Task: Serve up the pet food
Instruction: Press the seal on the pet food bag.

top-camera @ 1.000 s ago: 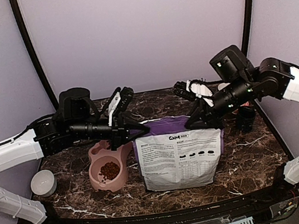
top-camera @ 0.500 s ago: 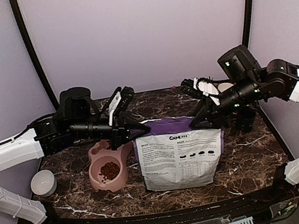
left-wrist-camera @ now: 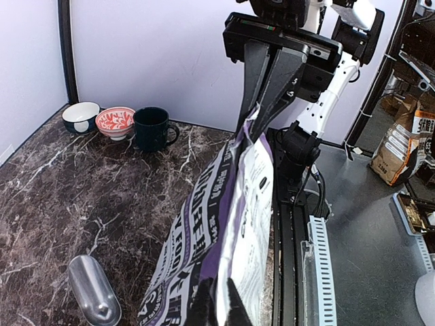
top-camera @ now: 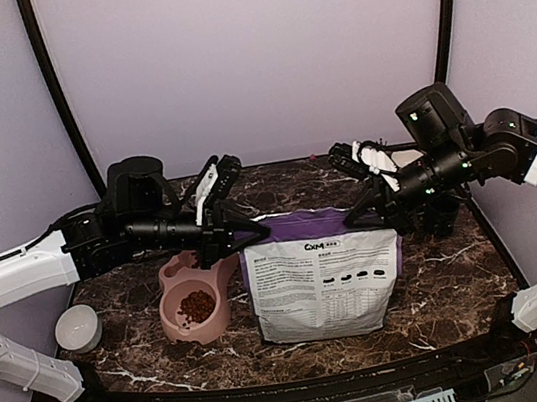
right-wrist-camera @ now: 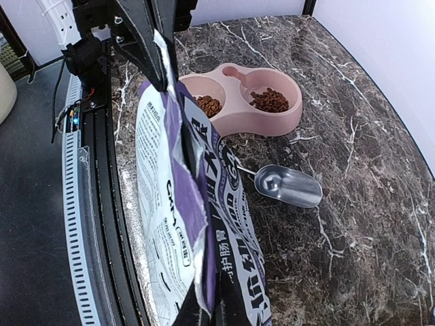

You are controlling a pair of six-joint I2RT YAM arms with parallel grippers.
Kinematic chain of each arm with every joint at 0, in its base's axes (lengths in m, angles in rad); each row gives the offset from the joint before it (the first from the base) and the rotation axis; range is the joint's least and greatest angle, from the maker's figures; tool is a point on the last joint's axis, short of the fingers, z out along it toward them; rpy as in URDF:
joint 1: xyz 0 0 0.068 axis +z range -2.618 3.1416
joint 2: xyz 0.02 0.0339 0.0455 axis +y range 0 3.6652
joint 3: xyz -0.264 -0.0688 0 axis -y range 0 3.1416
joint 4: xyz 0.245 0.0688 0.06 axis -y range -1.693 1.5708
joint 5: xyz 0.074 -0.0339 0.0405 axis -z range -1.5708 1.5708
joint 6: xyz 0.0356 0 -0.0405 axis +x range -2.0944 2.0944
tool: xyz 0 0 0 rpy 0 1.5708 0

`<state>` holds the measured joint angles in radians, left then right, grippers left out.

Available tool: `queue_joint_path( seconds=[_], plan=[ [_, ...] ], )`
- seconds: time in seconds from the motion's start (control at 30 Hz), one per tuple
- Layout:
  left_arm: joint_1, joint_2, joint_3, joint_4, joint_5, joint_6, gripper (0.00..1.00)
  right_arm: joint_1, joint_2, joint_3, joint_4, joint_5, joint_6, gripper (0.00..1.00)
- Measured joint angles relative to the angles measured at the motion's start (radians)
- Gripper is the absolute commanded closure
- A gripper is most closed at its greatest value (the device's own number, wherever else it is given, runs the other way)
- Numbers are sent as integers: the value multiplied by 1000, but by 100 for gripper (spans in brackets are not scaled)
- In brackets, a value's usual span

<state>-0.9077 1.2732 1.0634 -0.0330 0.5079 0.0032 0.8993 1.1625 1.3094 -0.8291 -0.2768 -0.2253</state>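
The purple-and-white bag stands upright at the table's front middle. My left gripper is shut on its top left corner, and in the left wrist view the dark fingertips pinch the bag's top edge. My right gripper is shut on the top right corner; the right wrist view has the bag's edge clamped between its fingers. The pet food lies in the pink double bowl left of the bag, with kibble in both wells.
A metal scoop lies on the marble behind the bag. A white bowl sits at the near left. A dark mug and two small bowls stand at the far right corner. The table's front rail runs close below the bag.
The right gripper has shifted slightly right along the bag's top and closed on its right corner. The left gripper and the bag have stayed put.
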Motion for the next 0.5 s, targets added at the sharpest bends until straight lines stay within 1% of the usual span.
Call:
queue_joint_path(
  seconds=[0.07,0.1,0.2,0.23,0.27,0.37,0.43,0.5],
  plan=[
    [0,0,0,0,0,0,100,0,-1,0,-1,2,8,61],
    [0,0,0,-3,1,0,100,-2,-3,-2,-4,14,5,56],
    [0,-2,0,-6,0,0,100,-18,-19,-9,-23,47,6,55],
    [0,-3,0,-9,0,0,100,-22,-24,-14,-32,55,8,58],
    [0,-3,0,-10,-1,0,100,-25,-30,-20,-40,60,7,64],
    [0,-4,0,-10,-3,0,100,-29,-43,-42,-59,65,5,88],
    [0,-4,0,-10,-4,0,100,-29,-52,-54,-68,60,28,100],
    [0,-4,0,-10,-4,0,100,-29,-58,-58,-68,53,17,100]
  ],
)
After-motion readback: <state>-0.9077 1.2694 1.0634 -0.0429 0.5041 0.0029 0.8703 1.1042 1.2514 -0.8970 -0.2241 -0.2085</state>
